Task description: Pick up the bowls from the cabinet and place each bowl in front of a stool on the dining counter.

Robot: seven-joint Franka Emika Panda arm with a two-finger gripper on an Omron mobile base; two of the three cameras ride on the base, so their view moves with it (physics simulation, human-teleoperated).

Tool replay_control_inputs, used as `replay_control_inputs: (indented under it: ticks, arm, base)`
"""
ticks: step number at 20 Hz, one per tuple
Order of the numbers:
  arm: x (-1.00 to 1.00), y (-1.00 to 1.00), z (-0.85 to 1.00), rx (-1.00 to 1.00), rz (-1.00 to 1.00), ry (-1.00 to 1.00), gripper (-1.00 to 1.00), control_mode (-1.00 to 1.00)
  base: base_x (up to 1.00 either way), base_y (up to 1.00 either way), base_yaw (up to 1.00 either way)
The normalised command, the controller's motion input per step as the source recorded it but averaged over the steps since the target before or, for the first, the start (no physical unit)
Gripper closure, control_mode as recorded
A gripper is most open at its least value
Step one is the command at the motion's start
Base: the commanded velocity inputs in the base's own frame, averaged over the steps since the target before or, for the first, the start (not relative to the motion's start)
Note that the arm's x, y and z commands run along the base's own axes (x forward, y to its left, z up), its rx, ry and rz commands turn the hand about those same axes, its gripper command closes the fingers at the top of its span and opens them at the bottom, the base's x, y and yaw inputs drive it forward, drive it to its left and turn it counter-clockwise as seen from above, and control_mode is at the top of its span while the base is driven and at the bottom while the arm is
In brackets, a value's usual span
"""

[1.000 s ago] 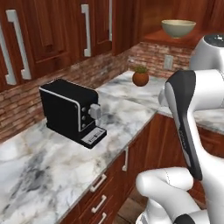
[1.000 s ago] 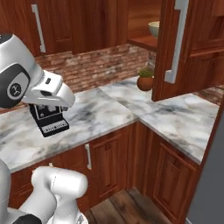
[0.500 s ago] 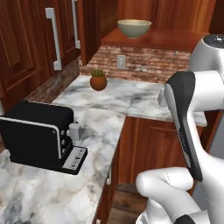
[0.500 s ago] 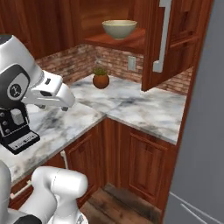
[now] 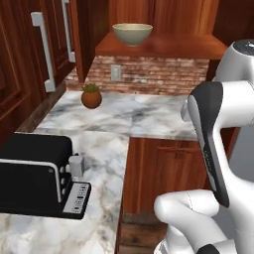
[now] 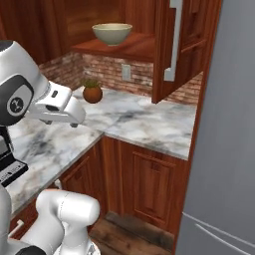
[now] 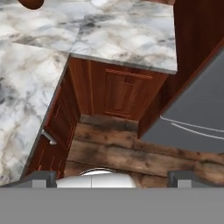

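Grey-olive bowl [image 5: 132, 33] sits on the open cabinet [image 5: 163, 44] shelf, now nearly centred since the base swung round; the coffee machine [image 5: 37, 181] has slid to the lower left. The gripper [image 7: 111, 175] hangs spread wide, empty, above bare wooden floor [image 7: 131, 148] beside the marble worktop [image 7: 127, 39] corner.

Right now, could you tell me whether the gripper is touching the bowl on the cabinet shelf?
Apart. In the right base view the bowl sits on the cabinet shelf, while the gripper hangs low over the counter, far from it.

A grey-olive bowl [image 5: 132, 33] is sitting on the red-brown cabinet shelf [image 5: 163, 47]. White-grey veined marble is covering the worktop [image 5: 134, 114], a terracotta plant pot [image 5: 91, 96] is standing there, and the coffee machine [image 5: 35, 179] is showing black.
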Motion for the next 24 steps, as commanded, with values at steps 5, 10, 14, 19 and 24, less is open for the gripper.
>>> replay_control_inputs:
  ticks: [5,10,14,19,24]
  arm:
    - [0.00,0.00,0.00,0.00,0.00,0.00,-1.00,1.00]
    - [0.00,0.00,0.00,0.00,0.00,0.00,-1.00,1.00]
    - [0.00,0.00,0.00,0.00,0.00,0.00,-1.00,1.00]
    - [0.00,0.00,0.00,0.00,0.00,0.00,-1.00,1.00]
    - [0.00,0.00,0.00,0.00,0.00,0.00,-1.00,1.00]
  base:
    - [0.67,0.03,0.00]
    - [0.66,0.07,0.00]
    - [0.47,0.54,-0.06]
    - [0.49,0.53,-0.07]
    - [0.96,0.05,0.00]
